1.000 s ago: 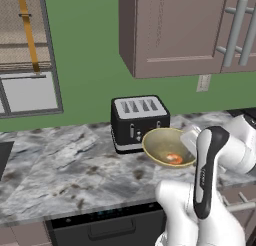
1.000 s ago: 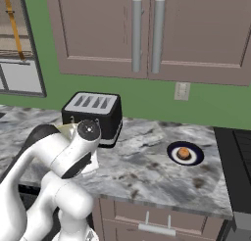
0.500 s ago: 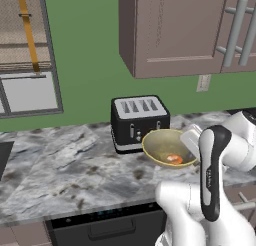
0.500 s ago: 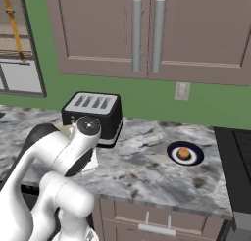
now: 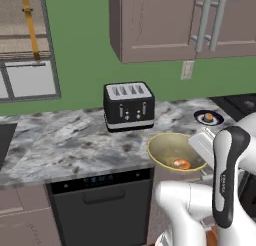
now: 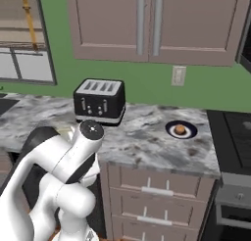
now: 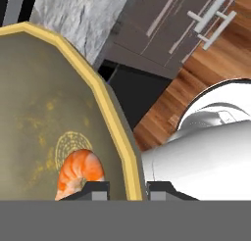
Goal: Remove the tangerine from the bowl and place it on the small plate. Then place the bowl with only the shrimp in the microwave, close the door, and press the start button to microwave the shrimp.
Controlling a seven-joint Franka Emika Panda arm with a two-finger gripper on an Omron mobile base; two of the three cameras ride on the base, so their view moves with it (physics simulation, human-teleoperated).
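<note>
The first part of the task looks done: the tangerine [image 6: 180, 129] sits on the small plate [image 6: 170, 133], which rests on the marble-patterned table [image 6: 147, 147] toward its right end, near the stove, and the bowl [image 5: 165, 145] now carries the shrimp [image 7: 78, 174] alone. What remains, by my reading, is the larger half: getting the bowl into the microwave, shutting the door and pressing start. The tool [image 7: 126, 190] is clenched on the bowl's rim, one finger inside the wall and one outside, and the bowl appears lifted clear of the table, out over its front edge above the dark dishwasher [image 5: 100, 205] and the wooden floor [image 7: 196, 83]. The bowl is wide, shallow and glossy, with a faceted yellow rim, a duller olive-tan inside and a faint ringed mark at its centre; a smooth glazed wall like that could slip in a thin pinch. The shrimp is a curled orange-pink piece with paler bands, lying low in the bowl right beside the inner finger. The tangerine is a small matte orange-brown ball on a dark-rimmed, white-centred plate. A boxy black toaster [image 5: 128, 106] with four slots stands at the back of the table
</note>
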